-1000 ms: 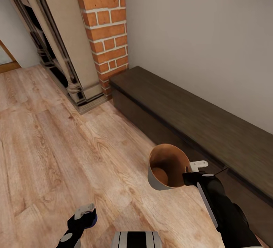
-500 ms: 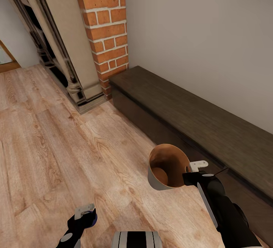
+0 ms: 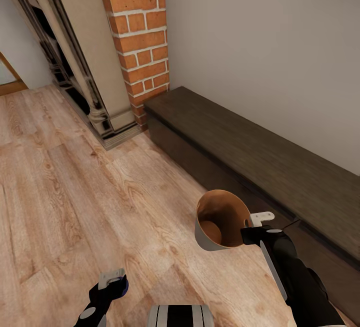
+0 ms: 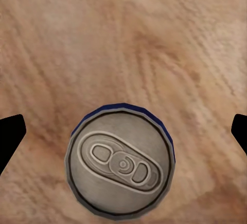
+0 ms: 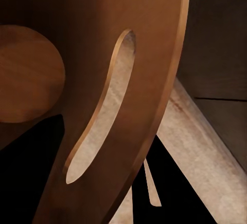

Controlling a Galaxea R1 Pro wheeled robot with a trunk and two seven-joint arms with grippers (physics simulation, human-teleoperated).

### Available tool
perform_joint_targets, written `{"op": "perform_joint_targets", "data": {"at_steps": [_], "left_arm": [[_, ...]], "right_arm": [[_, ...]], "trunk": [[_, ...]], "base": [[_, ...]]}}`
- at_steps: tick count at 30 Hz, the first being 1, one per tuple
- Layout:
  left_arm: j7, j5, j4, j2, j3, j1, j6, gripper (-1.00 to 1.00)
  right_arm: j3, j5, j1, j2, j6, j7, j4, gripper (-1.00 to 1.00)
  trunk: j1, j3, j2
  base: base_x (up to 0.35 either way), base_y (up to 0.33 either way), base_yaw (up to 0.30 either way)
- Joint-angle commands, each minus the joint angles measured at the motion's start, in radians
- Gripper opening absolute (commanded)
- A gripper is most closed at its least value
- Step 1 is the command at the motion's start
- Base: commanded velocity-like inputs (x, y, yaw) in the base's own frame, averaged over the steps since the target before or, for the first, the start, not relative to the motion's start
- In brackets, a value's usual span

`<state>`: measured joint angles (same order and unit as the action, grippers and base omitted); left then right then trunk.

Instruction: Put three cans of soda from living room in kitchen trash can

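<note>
A blue can of soda (image 4: pixel 121 165) stands upright on the wood floor, its silvery top facing the left wrist camera. My left gripper (image 4: pixel 123 131) hangs over it, open, both fingers well clear of the can's sides. In the head view that gripper (image 3: pixel 114 283) is low at the front left, a blue sliver of the can (image 3: pixel 123 282) showing beside it. The pale grey trash can (image 3: pixel 206 241) with its brown inside is tilted just above the floor, and my right gripper (image 3: pixel 252 227) is shut on its rim. The right wrist view shows the trash can's inner wall (image 5: pixel 154 54) and a slot in it.
A long, low dark wood cabinet (image 3: pixel 260 167) runs along the grey wall to the right. A red brick fireplace (image 3: pixel 137 42) with a pale surround stands at the back left. Wood floor (image 3: pixel 75 192) stretches to the left. My base (image 3: pixel 180 316) is at the bottom edge.
</note>
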<state>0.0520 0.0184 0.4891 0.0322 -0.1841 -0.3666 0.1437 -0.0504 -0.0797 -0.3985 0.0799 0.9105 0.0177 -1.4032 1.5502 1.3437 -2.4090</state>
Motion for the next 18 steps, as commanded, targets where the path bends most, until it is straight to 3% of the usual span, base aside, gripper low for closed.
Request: {"op": "perform_joint_targets", "data": {"at_steps": [1, 18], "left_arm": [[0.0, 0.0, 0.0, 0.0, 0.0, 0.0, 0.0, 1.0], [-0.001, 0.0, 0.0, 0.0, 0.0, 0.0, 0.0, 1.0]], "right_arm": [[0.0, 0.009, 0.0, 0.0, -0.001, 0.008, 0.0, -1.0], [0.0, 0.009, 0.0, 0.0, -0.001, 0.008, 0.0, -1.0]], "trunk": [[0.0, 0.0, 0.0], [0.0, 0.0, 0.0]], "base": [[-0.002, 0.0, 0.0], [-0.043, 0.0, 0.0]]}}
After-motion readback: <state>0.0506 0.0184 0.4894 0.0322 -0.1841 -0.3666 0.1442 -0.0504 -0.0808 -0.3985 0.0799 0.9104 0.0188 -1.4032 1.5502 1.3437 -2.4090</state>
